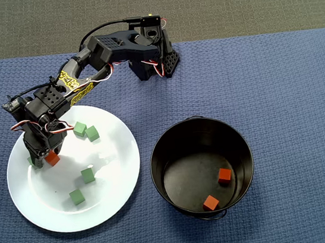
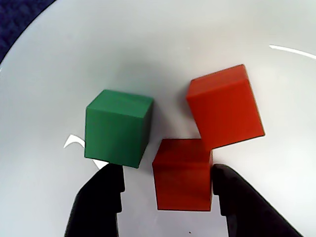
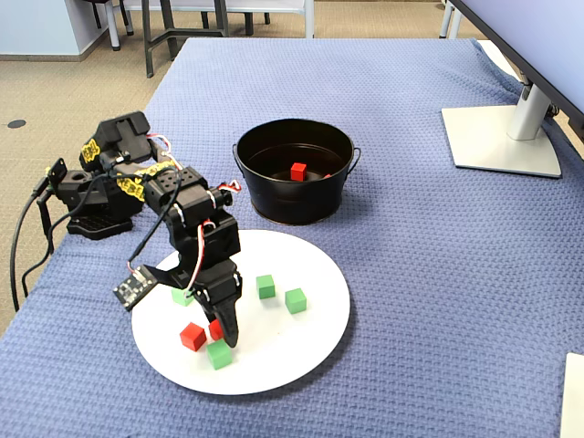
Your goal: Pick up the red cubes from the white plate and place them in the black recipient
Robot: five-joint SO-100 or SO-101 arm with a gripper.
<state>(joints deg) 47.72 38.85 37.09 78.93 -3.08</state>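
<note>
On the white plate (image 1: 47, 199) (image 2: 148, 44) (image 3: 301, 342) my gripper (image 2: 168, 173) (image 1: 43, 160) (image 3: 222, 333) is lowered and open. One red cube (image 2: 182, 173) (image 3: 216, 328) sits between the jaws, against the right finger (image 2: 242, 207), with a gap to the left finger (image 2: 101, 202). A second red cube (image 2: 224, 106) (image 3: 192, 337) lies tilted just beyond, corner touching the first. A green cube (image 2: 117, 127) (image 3: 219, 355) sits at the left fingertip. The overhead view shows only one red cube (image 1: 52, 158) beside the gripper. The black recipient (image 1: 155, 158) (image 3: 292, 205) holds two red cubes (image 1: 224, 175) (image 1: 210, 202).
Several green cubes (image 1: 79, 129) (image 1: 93, 133) (image 1: 87, 175) (image 1: 76, 197) lie spread over the plate. The arm's base (image 1: 154, 59) stands at the back of the blue cloth. A monitor stand (image 3: 502, 137) is at the far right in the fixed view.
</note>
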